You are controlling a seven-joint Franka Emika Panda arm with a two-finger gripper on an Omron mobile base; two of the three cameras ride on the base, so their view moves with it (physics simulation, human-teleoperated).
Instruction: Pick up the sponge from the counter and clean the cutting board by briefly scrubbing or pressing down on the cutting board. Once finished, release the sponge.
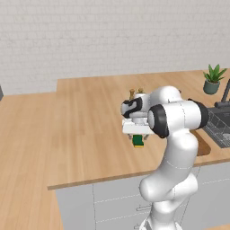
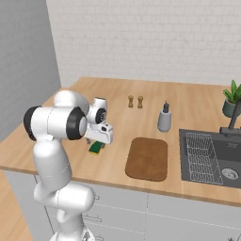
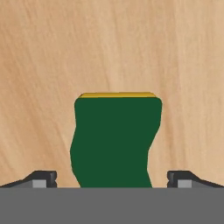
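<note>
The sponge (image 3: 114, 140) lies dark green face up on the light wooden counter (image 3: 43, 65), with a yellow layer along its near edge. My gripper (image 3: 112, 179) hangs open right above it, and the fingertips (image 3: 41, 178) stand wide on either side without touching it. In the base views the sponge (image 1: 138, 141) (image 2: 96, 148) peeks out under the hand, near the counter's front edge. The reddish-brown cutting board (image 2: 147, 158) lies flat to the right of the sponge, a short way off. In the left base view the arm hides most of the cutting board (image 1: 203, 146).
A dark sink (image 2: 212, 157) with a rack and faucet sits right of the board. A grey soap dispenser (image 2: 164, 118) stands behind the board, two small shakers (image 2: 135, 101) farther back. A potted plant (image 1: 212, 78) is at the back right.
</note>
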